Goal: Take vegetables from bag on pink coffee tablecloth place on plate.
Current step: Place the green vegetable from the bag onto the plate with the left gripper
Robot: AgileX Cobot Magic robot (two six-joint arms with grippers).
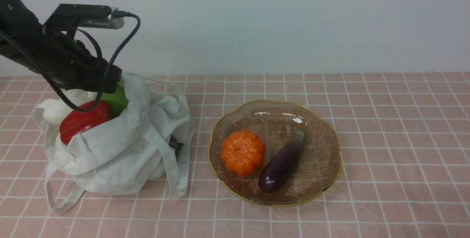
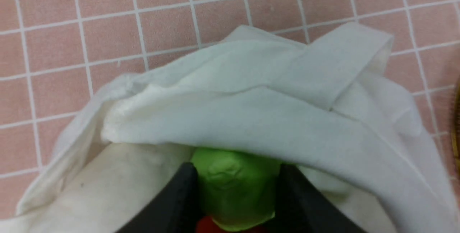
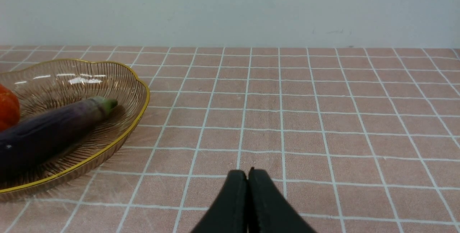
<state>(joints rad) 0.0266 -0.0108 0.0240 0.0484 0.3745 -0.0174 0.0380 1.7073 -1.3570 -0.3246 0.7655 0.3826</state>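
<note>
The off-white bag [image 1: 121, 146] slumps on the pink tablecloth [image 1: 385, 157] at the left, its mouth open. Inside it lie a green cucumber-like vegetable [image 1: 117, 100], a red pepper [image 1: 82, 120] and a white radish [image 1: 55, 111]. My left gripper [image 2: 235, 170] reaches into the bag's mouth, and its dark fingers press both sides of the green vegetable [image 2: 233, 190], under a fold of the bag [image 2: 251, 96]. The glass plate [image 1: 330, 135] stands to the right of the bag. My right gripper [image 3: 248, 172] hovers low over bare cloth, shut and holding nothing, to the right of the plate [image 3: 140, 100].
On the plate lie an orange pumpkin [image 1: 242, 151] and a dark purple eggplant [image 1: 281, 162]. The bag's strap handles trail toward the plate and the front edge. A pale wall runs behind the table.
</note>
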